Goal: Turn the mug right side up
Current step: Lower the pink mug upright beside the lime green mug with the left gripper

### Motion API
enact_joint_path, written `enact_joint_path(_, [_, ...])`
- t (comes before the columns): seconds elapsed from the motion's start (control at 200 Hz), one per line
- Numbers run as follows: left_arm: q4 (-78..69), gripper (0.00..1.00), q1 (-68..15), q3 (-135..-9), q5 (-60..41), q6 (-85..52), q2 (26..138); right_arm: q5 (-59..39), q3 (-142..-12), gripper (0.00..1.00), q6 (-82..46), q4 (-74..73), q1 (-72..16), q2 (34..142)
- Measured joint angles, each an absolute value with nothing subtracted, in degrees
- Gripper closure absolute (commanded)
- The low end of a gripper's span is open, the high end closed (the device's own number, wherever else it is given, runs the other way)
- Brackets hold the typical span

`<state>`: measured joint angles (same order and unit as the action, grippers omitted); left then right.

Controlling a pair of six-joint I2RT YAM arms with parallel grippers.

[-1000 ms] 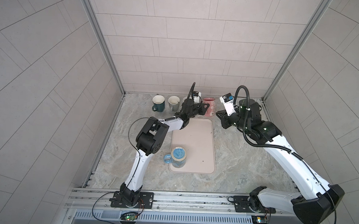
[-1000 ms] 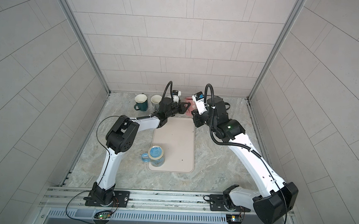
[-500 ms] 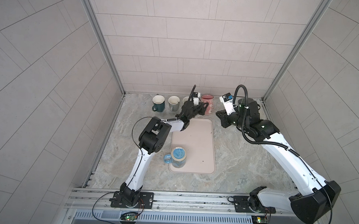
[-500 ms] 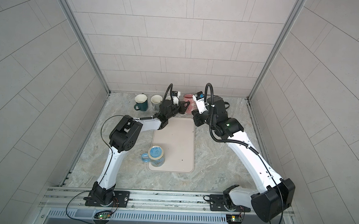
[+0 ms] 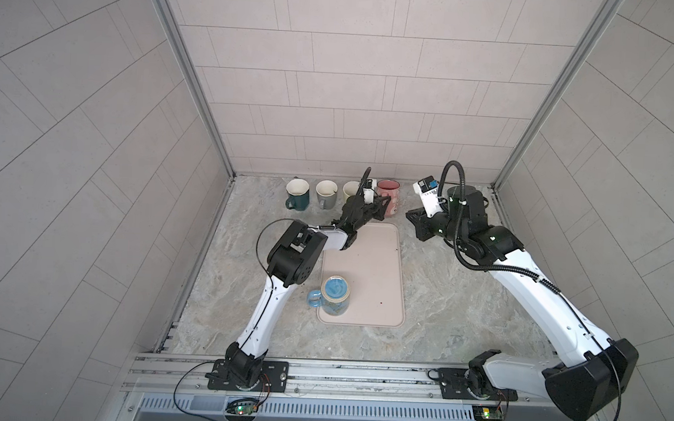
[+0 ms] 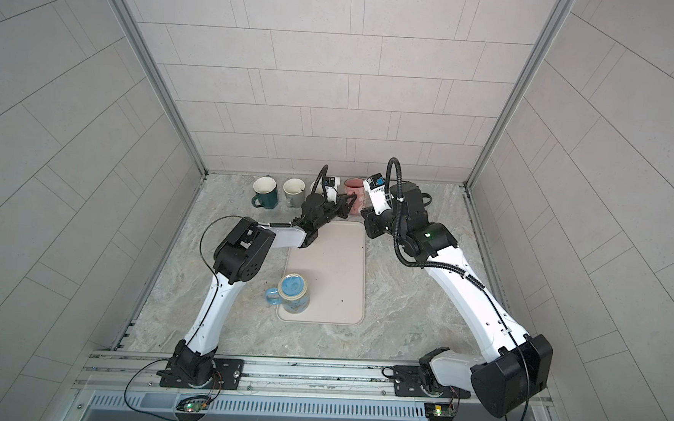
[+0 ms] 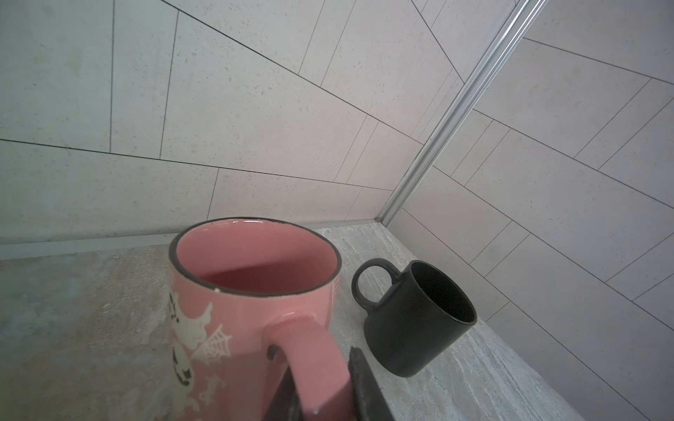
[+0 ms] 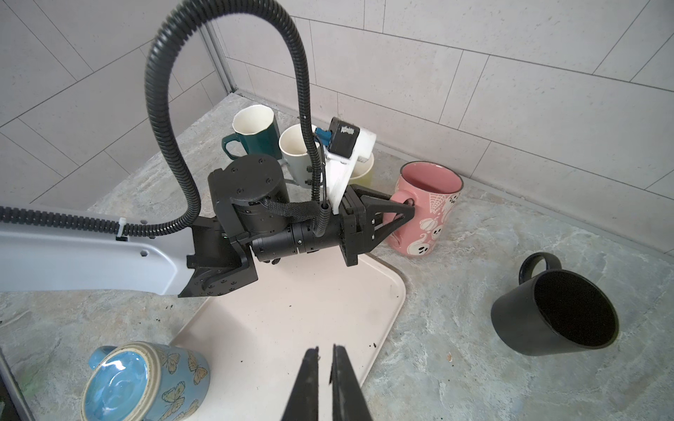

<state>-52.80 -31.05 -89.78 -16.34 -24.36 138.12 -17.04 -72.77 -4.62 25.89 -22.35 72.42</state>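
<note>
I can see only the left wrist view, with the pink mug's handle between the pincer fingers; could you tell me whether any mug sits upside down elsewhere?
Observer: Yes. Away from your upright pink mug, the blue butterfly mug stands base up on the tray, at its near corner by the left arm.
Operator: Thank you. Is the right pincer holding anything?
Observer: No, the right pincer is shut and empty, by the tray's far end, touching no mug.

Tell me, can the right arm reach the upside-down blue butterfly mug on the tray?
Probably yes. The right gripper hangs shut near the far corner of the tray, and only bare tray lies between it and the blue butterfly mug. Its jaws would need to open first.
</note>
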Motion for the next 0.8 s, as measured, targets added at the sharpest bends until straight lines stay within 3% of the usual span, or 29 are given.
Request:
enact_joint_path(0.47, [-54.6, 1.00, -30.4, -89.8, -15.2, -20.6, 139.2, -17.7, -70.8, 0.90, -5.0, 24.6, -22.1, 72.0])
enact_joint_path(0.615, [-54.7, 0.83, -30.0, -89.8, -15.4, -20.9, 139.2, -17.8, -70.8, 0.90, -5.2, 24.1, -22.1, 71.4])
enact_joint_path(0.801, [-54.7, 0.70, -29.6, -89.7, -16.6, -21.3, 139.2, -18.0, -70.6, 0.90, -5.7, 23.7, -22.1, 70.9])
